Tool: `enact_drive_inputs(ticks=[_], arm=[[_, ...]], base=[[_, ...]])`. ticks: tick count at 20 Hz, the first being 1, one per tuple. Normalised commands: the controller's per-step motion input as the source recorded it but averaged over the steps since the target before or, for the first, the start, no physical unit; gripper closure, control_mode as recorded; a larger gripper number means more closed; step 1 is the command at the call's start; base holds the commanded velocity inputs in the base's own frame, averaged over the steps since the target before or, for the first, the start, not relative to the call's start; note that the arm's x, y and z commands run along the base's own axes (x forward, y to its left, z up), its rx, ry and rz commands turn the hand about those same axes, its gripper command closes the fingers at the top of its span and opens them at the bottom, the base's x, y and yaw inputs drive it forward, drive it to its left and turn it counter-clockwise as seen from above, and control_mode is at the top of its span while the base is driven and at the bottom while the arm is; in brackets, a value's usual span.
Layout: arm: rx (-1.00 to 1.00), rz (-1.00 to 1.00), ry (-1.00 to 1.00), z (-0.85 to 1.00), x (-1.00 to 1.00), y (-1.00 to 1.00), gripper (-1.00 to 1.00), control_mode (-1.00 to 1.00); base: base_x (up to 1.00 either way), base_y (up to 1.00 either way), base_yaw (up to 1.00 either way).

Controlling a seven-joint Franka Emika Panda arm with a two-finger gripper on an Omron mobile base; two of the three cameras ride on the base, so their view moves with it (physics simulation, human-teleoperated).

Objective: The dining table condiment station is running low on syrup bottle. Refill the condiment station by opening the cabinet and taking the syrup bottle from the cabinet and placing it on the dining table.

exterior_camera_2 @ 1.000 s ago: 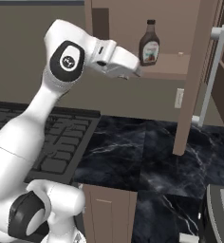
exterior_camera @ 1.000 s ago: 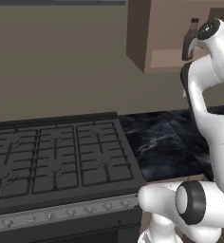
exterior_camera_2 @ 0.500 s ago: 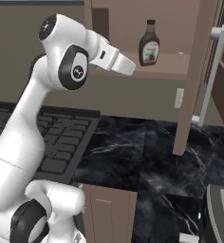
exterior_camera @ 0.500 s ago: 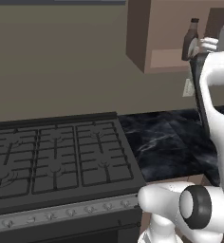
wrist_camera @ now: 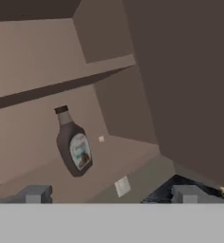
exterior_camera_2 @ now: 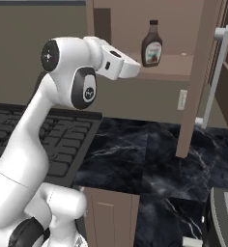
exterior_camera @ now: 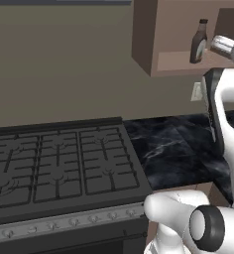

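Hand view: syrup bottle (wrist_camera: pixel 72 144) stands upright on shelf of open cabinet (wrist_camera: pixel 47 61), left of frame centre, ahead of gripper (wrist_camera: pixel 111 193). Jaws wide open, empty; bottle's long axis vertical, offset toward left fingertip.

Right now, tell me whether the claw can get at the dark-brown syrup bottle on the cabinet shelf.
Probably yes. The wooden cabinet door is swung open, the dark-brown syrup bottle stands alone on the shelf, and the open claw faces it with nothing between.
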Motion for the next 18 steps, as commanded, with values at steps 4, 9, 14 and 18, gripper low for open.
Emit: enact_drive_inputs(ticks=[4,9,14,18], arm=[[-0.10,0.07,0.00,0.00,0.14,0.30,-1.00,-1.00],[-0.12,0.01,0.00,0.00,0.03,0.37,-1.00,-1.00],[0.00,0.00,0.02,0.00,0.00,0.02,-1.00,-1.00],[0.00,0.00,0.00,0.00,0.01,0.00,-1.00,-1.00]], base=[[0.00,0.00,0.00],[0.00,0.00,0.00],[0.00,0.00,0.00],[0.00,0.00,0.00]])
